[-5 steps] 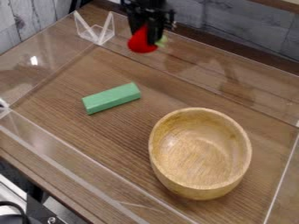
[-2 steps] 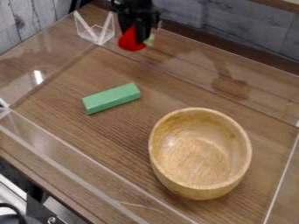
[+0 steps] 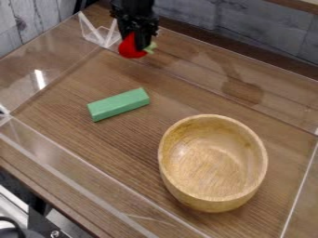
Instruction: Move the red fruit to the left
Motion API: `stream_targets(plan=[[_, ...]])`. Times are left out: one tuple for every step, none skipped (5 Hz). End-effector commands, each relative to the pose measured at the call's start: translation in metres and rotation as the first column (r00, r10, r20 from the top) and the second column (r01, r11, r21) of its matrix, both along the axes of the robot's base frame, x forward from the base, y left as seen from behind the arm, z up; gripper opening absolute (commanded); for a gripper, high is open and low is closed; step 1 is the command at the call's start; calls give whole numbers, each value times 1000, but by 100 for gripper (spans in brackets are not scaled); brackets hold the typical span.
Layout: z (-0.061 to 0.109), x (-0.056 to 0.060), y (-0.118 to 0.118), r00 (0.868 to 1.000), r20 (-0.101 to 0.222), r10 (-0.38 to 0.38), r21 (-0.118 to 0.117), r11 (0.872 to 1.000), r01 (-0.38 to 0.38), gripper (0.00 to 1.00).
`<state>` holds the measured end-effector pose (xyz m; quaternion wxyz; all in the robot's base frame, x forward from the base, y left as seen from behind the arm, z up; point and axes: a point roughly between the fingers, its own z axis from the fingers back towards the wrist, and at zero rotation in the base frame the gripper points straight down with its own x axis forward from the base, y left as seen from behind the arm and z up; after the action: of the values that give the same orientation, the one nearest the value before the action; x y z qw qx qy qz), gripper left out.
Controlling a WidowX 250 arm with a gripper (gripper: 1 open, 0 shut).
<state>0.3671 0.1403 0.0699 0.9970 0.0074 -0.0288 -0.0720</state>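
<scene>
Your gripper [image 3: 134,37] pinches the red fruit [image 3: 132,46] at upper left; releasing above the worktop [image 3: 199,93] could let it roll away.

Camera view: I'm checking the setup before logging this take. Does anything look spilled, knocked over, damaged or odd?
Nothing stands out. The wooden bowl sits upright and empty, the green block lies flat on the table, and the red fruit is in the gripper at the back.

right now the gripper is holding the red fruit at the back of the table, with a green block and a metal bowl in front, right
Not quite: the bowl is wooden, not metal, as the camera view shows. The rest holds: the gripper holds the red fruit at the back, with the green block in front.
</scene>
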Motion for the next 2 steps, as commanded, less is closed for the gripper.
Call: stream_targets(plan=[[17,5,11,998,54,-46,21,999,45,0],[14,1,12,995,42,-90,9,996,90,0]])
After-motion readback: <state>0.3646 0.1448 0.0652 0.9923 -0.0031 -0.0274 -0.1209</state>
